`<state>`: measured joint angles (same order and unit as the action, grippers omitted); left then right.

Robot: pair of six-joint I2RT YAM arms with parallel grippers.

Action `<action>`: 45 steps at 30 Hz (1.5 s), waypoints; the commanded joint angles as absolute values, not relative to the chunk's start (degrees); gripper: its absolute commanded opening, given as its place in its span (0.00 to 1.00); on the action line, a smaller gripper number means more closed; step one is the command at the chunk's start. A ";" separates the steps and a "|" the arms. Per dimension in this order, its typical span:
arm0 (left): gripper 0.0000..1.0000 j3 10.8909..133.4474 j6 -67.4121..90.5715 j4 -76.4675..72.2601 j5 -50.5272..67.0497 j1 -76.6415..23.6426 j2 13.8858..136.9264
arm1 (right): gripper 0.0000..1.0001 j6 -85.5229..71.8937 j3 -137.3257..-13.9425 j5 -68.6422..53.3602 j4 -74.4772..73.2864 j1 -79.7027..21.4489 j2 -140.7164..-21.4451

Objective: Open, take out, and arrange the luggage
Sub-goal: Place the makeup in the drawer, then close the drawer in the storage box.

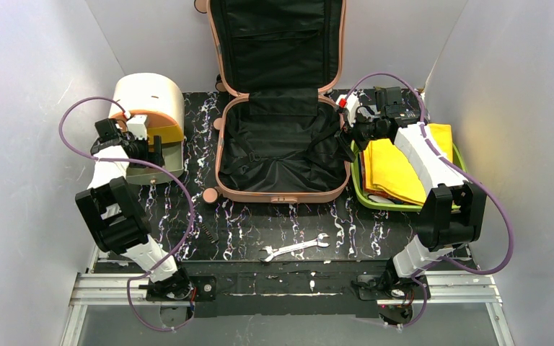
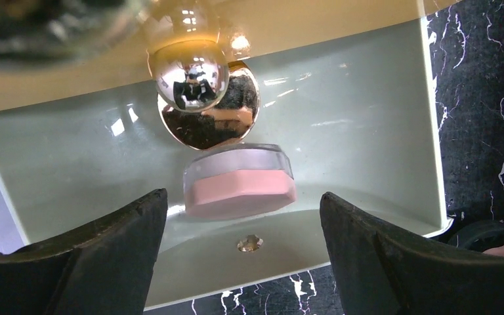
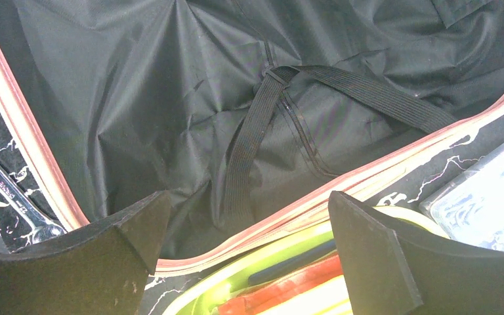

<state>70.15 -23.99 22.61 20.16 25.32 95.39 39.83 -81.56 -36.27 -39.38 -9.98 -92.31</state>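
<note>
Your luggage sits mid-desk, lid propped up vs the back wall, lower shell flat. It looks emptied: only black lining and a crossed elastic strap show inside. Left fingers stand wide w/ nothing held, over the pale glossy tray at the foot of the drum box. Right fingers gape fully too, empty, above the gap btwn the luggage's right rim and the lime-green tray. Risk on the left: the pink compact lies just ahead btwn the finger tips, the drum box's gold knob close behind it. A careless pull-out or dip probably clips the compact, and on that slick floor it'd skate into the gold disc lying below the knob. Risk on the right: go low and a tip could hook the strap or slack lining and drag the shell, which has wheels, so the raised lid may flop fwd. Watch the wrench near the front edge if an elbow sweeps. Materials: shell is smooth hard salmon plastic w/ rounded corners. Lining is thin, crinkly fabric, and the strap is ribbed and stretchy. The compact is a pink slab under a clear faceted lid. The knob is mirror-polished. The yellow cloth is soft and folded. The desk is black w/ white marble veins.
</note>
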 commanded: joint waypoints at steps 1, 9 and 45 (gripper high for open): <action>0.87 71.13 -22.88 24.59 17.50 25.60 96.40 | 1.00 39.74 -81.92 -38.14 -40.03 -9.84 -92.38; 0.98 71.40 -21.89 26.53 18.54 25.84 90.49 | 1.00 39.68 -81.92 -38.52 -40.00 -9.84 -92.41; 0.87 45.50 -25.50 4.86 21.26 28.65 78.17 | 1.00 38.35 -80.59 -41.00 -38.85 -9.84 -91.12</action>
